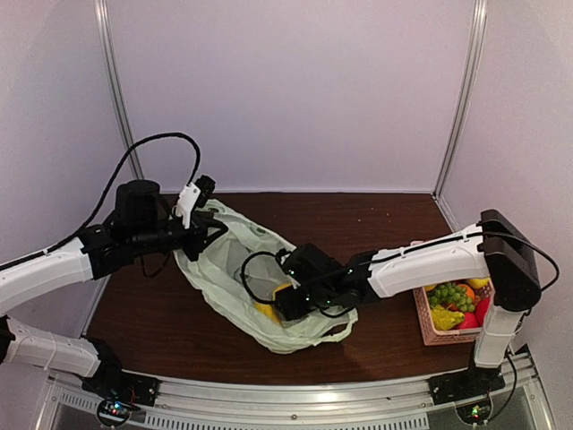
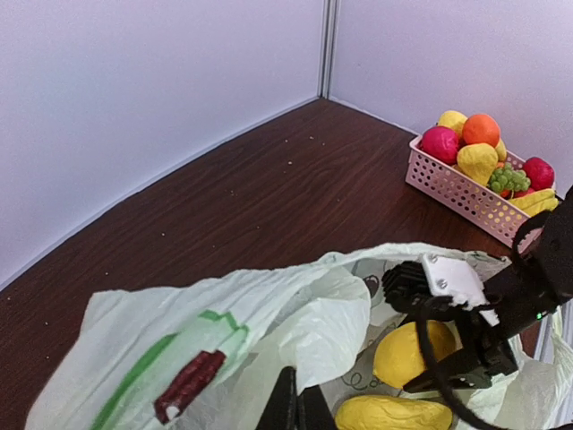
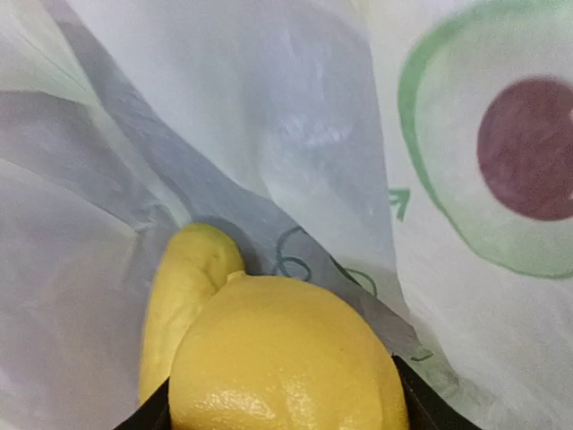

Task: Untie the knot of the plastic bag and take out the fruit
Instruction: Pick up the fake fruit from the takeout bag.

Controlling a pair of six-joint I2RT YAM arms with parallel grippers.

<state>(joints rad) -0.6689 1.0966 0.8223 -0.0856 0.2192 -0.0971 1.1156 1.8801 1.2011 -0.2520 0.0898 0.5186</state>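
As far as my remote feeds go, table (image 1: 161, 324): dark brown wood, everything sits on it.
plastic bag (image 1: 219, 278): pale green and crinkly, slumped mid-table and running from the left gripper down toward the near edge. Its mouth gapes open and I can see an avocado print on the inside.
pink basket (image 1: 430, 330): over on the right side by the right arm's base, well apart from the bag, and piled with fruit.
left gripper (image 1: 204, 218): at the bag's far left end, fingers (image 2: 285, 405) pinched together on the rim, holding that edge up off the table.
right gripper (image 1: 285, 305): reached inside the bag, fingers clamped on either side of the lemon.
lemon (image 3: 286, 358): round, yellow and dimpled, inside the bag between the right fingers.
long yellow fruit (image 3: 183, 296): also inside the bag, touching the lemon and lying on the plastic.
grapes (image 2: 508, 177): small green bunch on top of the basket pile.
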